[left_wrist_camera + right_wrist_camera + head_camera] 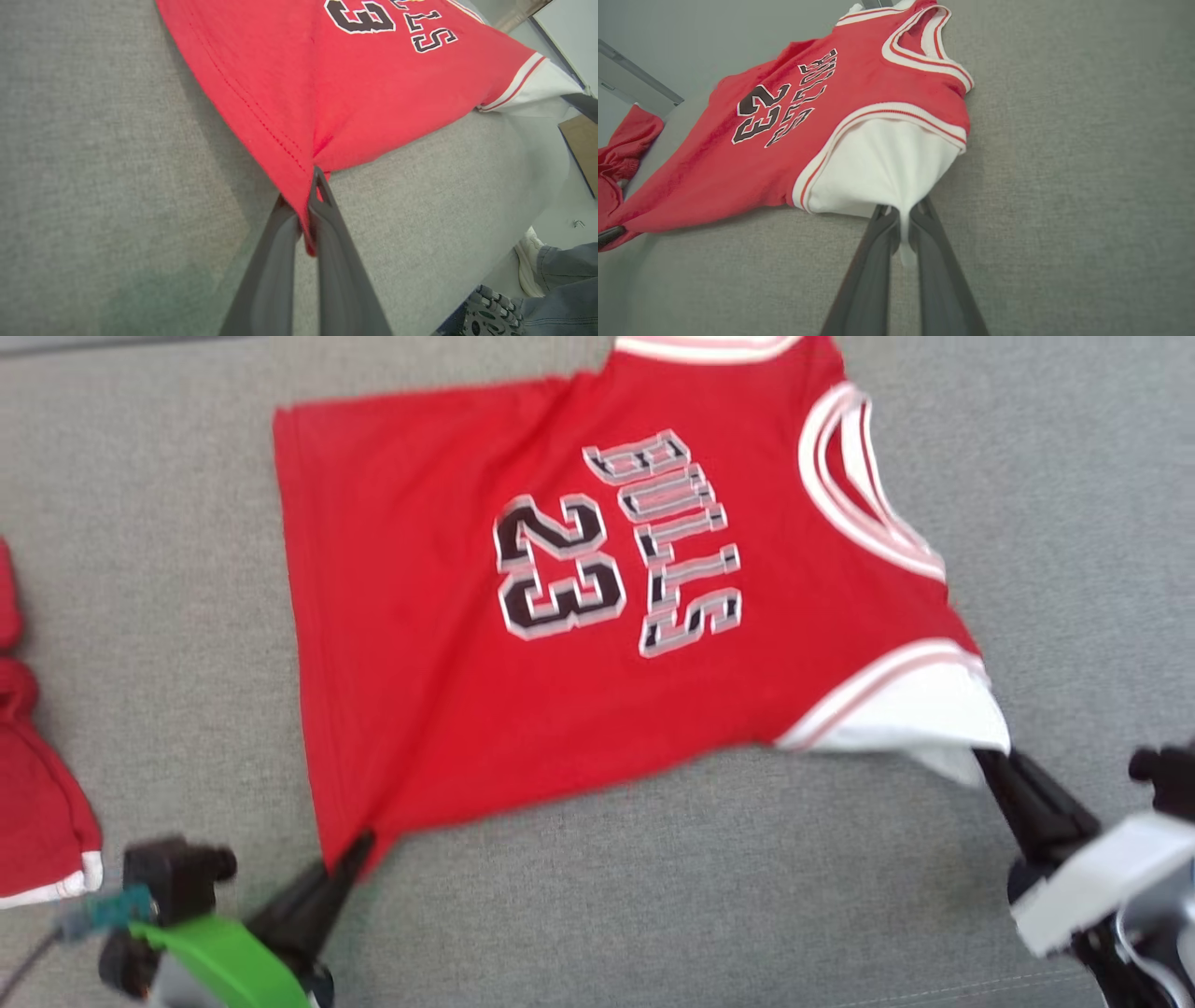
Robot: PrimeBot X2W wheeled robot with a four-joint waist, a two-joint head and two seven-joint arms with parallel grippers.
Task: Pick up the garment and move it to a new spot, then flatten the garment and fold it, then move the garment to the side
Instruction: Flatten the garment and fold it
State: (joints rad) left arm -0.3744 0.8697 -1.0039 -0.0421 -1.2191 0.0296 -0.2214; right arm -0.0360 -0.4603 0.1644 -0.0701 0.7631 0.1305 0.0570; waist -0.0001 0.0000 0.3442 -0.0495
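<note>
The garment [579, 588] is a red jersey with "BULLS 23" lettering and white trim, spread printed side up on grey fabric. My left gripper [350, 859] is shut on its near hem corner; the left wrist view shows red cloth [280, 93] pinched between the fingers [303, 205]. My right gripper [985, 761] is shut on the white sleeve at the near right; in the right wrist view a strip of white sleeve cloth [882, 168] runs down between the fingers [903, 219]. The near edge is pulled taut between both grippers.
Another red garment with a white edge [37, 803] lies at the far left, and again in the right wrist view [626, 144]. A person's shoe and trouser leg [537, 266] stand past the surface's edge, near a brown board [581, 149]. Grey surface [653, 896] stretches around.
</note>
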